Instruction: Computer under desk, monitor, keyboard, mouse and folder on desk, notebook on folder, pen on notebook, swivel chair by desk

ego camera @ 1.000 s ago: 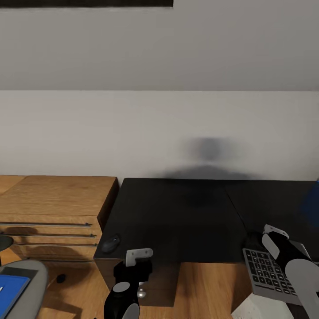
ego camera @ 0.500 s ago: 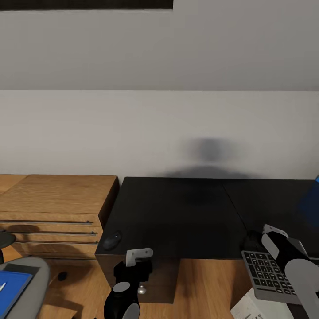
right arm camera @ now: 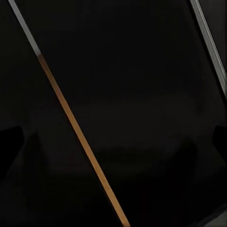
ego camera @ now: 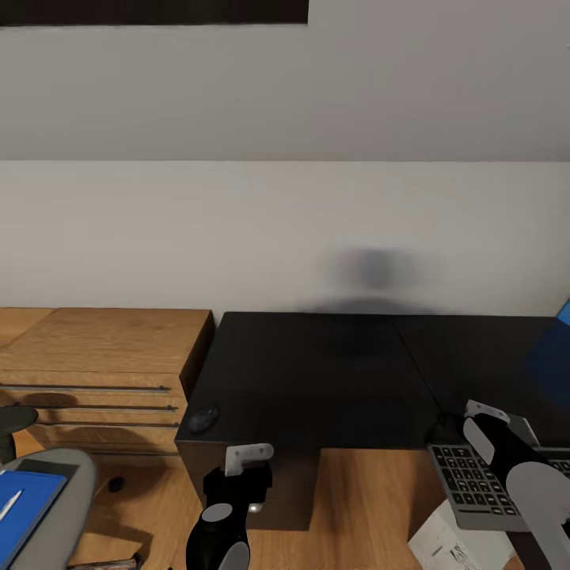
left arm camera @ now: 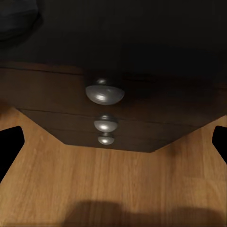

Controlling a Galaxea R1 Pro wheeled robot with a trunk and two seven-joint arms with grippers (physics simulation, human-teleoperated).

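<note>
Right gripper (ego camera: 455, 427) open, empty, above the desk (ego camera: 317, 372). Left gripper (ego camera: 247, 459) jaws apart, empty, facing the desk drawer knobs (left arm camera: 104, 93). Mouse (ego camera: 203, 417) sits on the desk's near-left corner. Folder (ego camera: 24, 507) lies on the swivel chair (ego camera: 59, 514), far left.

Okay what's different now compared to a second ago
Mostly the camera moved: the whole view slid, showing more of the chair with the folder at lower left. The right claw is open and holds nothing. The mouse stays on the desk's left corner; the left claw hasn't moved.
</note>
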